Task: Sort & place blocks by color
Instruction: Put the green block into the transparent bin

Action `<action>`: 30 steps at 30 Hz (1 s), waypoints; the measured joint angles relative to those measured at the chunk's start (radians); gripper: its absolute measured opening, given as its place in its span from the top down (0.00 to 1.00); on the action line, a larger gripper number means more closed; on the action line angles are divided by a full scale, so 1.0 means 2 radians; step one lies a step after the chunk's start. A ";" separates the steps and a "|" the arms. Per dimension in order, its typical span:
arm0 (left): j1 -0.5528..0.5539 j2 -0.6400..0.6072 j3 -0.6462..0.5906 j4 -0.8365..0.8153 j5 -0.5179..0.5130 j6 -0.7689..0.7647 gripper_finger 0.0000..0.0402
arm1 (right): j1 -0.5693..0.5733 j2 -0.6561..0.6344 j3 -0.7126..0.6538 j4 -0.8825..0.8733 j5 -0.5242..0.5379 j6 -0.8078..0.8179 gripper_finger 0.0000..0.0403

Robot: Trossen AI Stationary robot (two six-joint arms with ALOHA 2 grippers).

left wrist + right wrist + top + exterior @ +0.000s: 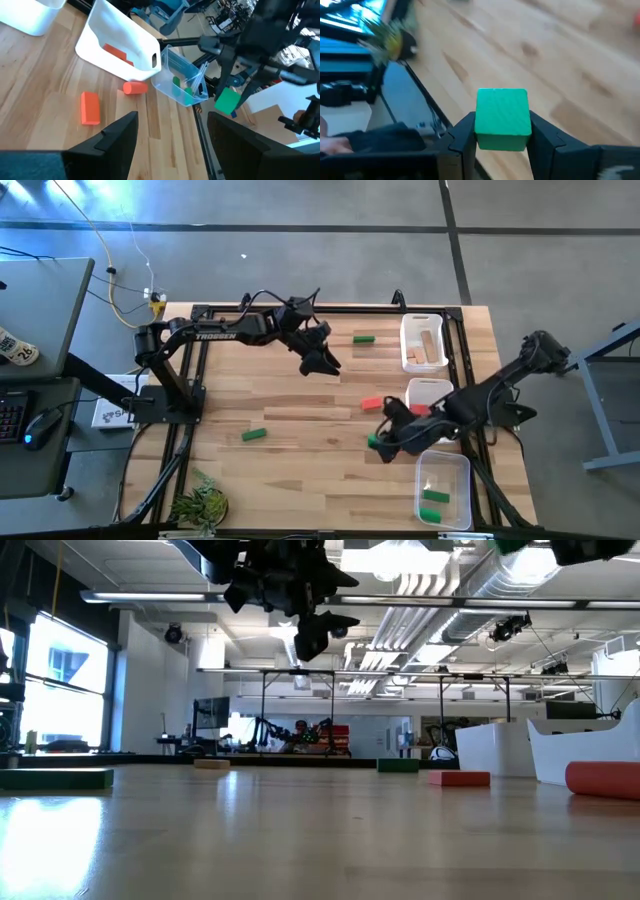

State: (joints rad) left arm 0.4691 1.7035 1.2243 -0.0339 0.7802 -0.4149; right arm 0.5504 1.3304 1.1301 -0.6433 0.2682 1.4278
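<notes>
Right gripper (502,142) raised above wooden surface (300,430) beside clear plastic tray (445,490), pinching green wooden cube (502,119); left gripper (322,361) spread, hovering mid-surface.

The room is a large workshop with a grey floor (300,250). Bright windows (65,675) stand on one side, and ducts (480,580) run under the ceiling. A dark desk (40,310) carries what seems a keyboard.
</notes>
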 joint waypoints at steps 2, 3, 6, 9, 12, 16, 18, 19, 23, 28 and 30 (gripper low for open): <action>0.002 0.000 0.000 0.000 -0.002 0.000 0.44 | 0.007 0.011 0.000 -0.003 -0.016 0.021 0.73; 0.003 0.000 0.000 0.000 -0.002 0.000 0.44 | 0.011 0.018 0.000 -0.002 -0.024 0.031 0.73; 0.005 0.000 0.000 0.000 -0.002 0.000 0.44 | 0.023 0.037 0.000 -0.002 -0.052 0.060 0.73; 0.006 0.000 0.000 0.000 -0.002 0.000 0.44 | 0.037 0.053 0.000 -0.002 -0.081 0.091 0.73; 0.007 0.000 0.000 0.000 -0.002 0.000 0.44 | 0.053 0.060 0.000 0.006 -0.103 0.127 0.73; 0.007 0.000 0.000 -0.001 0.000 0.000 0.44 | 0.078 0.061 0.000 0.018 -0.108 0.181 0.73; 0.007 0.000 0.000 -0.001 0.000 0.000 0.44 | 0.091 0.061 0.000 0.019 -0.108 0.211 0.73; 0.007 0.000 0.000 -0.002 0.000 0.000 0.44 | 0.097 0.061 0.000 0.019 -0.108 0.225 0.73; 0.007 0.000 0.000 -0.002 0.000 0.000 0.44 | 0.119 0.061 0.000 0.017 -0.107 0.275 0.73; 0.007 0.000 0.000 -0.002 -0.001 0.000 0.44 | 0.144 0.061 0.000 0.017 -0.116 0.321 0.73; 0.007 0.000 0.000 -0.002 -0.001 0.000 0.44 | 0.154 0.061 0.000 0.016 -0.130 0.332 0.73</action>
State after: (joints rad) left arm 0.4831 1.7035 1.2240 -0.0380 0.7776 -0.4156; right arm 0.8590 1.4528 1.1302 -0.6108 0.0087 2.0923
